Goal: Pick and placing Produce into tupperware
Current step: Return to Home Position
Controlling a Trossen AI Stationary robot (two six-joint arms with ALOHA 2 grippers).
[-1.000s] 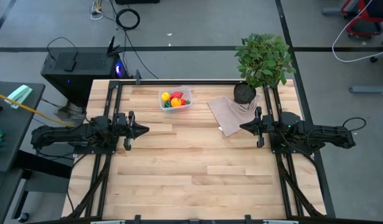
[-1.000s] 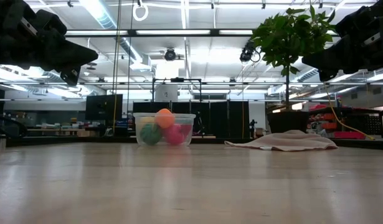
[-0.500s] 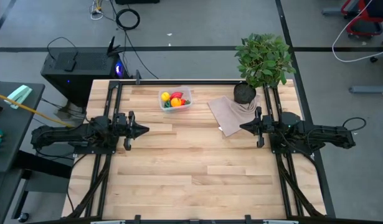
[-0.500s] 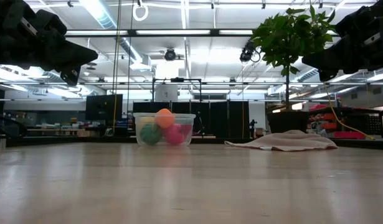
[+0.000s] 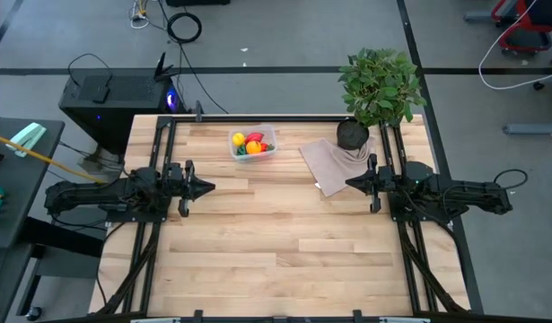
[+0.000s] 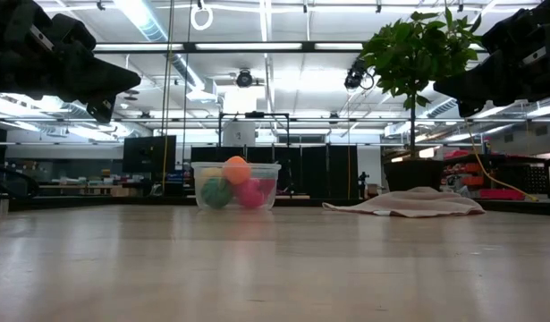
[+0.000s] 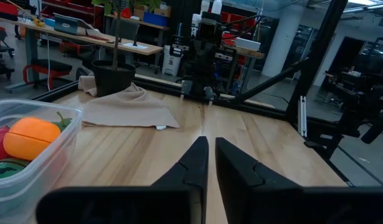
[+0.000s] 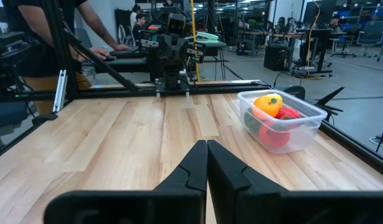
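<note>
Produce (image 5: 249,142) is all gathered in the clear tub (image 6: 271,190), which stands toward the far edge of the surface (image 5: 276,260), just beside a beige cloth (image 5: 332,161) and near a potted plant (image 5: 379,81). Through the wall I can make out a green ball (image 6: 215,192) and a pink piece (image 6: 249,192) low down, with an orange piece (image 6: 236,169) riding on top, its crown above the rim.

Both arms are pulled in at the sides, well apart from the tub. The left end effector (image 5: 208,187) has its fingers drawn nearly together, only a slit between them, and nothing in it. The right end effector (image 5: 350,184) has its fingers pressed closed, also with nothing in it.

To my eye these toys are light, smooth and rounded, probably hollow plastic, so they would slip or roll sooner than crush. I'd pinch one across its widest middle, coming straight down, without much squeeze.

The tub looks thin and bendy, and light even when loaded. A nudge would likely send it sliding on the wood. If it had to be moved, I would take it by the rim at the middle of one wall and keep it level, since the orange piece on top could tumble out if it tipped.
</note>
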